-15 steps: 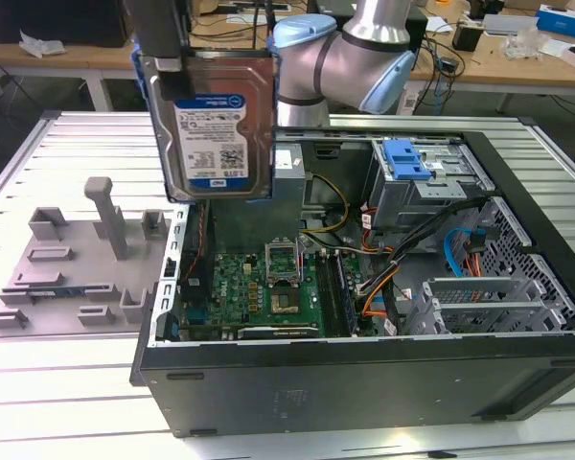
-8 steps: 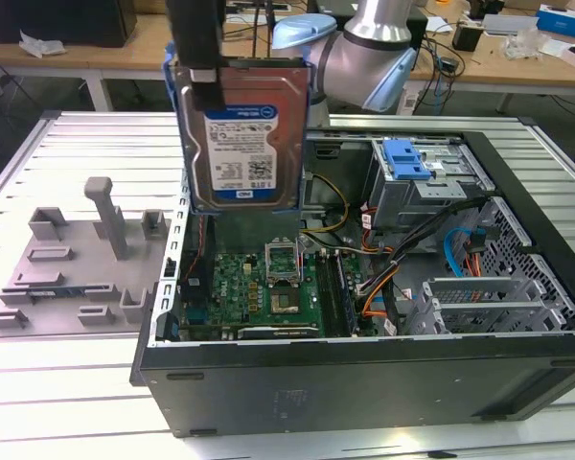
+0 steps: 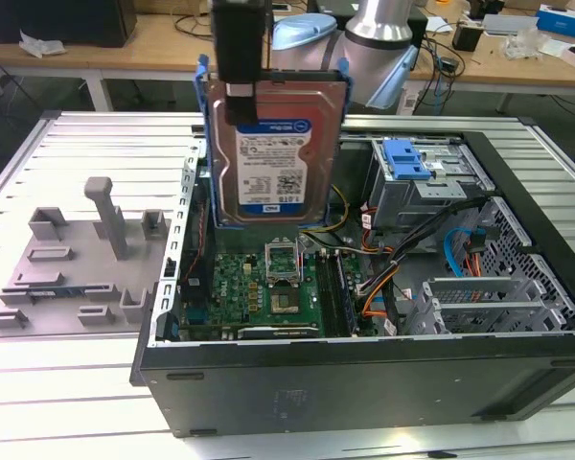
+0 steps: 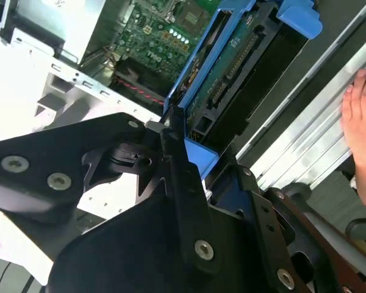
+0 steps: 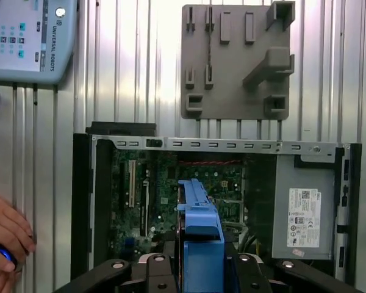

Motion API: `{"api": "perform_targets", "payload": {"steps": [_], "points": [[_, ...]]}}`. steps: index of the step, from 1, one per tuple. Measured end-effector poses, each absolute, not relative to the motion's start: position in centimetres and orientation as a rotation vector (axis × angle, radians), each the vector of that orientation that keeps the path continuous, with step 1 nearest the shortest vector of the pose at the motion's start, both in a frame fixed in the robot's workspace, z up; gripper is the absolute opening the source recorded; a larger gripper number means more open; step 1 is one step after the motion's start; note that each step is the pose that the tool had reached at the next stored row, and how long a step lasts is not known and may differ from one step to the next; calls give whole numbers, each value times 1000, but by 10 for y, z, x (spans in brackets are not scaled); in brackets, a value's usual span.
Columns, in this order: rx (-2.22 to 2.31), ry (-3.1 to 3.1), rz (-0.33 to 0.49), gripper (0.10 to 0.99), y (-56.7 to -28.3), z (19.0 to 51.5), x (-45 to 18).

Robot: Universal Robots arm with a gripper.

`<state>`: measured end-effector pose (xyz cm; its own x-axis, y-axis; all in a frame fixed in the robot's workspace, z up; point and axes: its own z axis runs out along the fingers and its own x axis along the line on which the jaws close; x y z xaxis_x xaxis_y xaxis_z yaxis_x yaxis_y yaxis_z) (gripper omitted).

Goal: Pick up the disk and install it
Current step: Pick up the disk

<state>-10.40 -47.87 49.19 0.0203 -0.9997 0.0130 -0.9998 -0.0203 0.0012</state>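
Black gripper [image 3: 241,101] is clamping flat silver-metal, blue-railed disk [image 3: 278,158] at its twelve-o'clock edge, holding it upright above open black computer case [image 3: 364,369], probably clearing the walls.

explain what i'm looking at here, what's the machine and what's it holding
It is a robot arm with a gripper at its end. The exterior view comes from a camera standing off the arm; both wrist views come from cameras riding on the arm. The gripper is shut on the disk, a hard drive in a blue carrier, held upright above an open computer case with its motherboard showing. Beside the case, on the ridged metal table, lies a grey fixture plate. A person's hand is at the table in the first wrist view.
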Motion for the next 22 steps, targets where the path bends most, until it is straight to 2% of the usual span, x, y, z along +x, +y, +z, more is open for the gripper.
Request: {"api": "perform_targets", "payload": {"steps": [7, 22], "points": [[2234, -2190, 7, 365, -491, 492, -81], [2197, -2249, -18, 365, -494, 492, -66]]}}
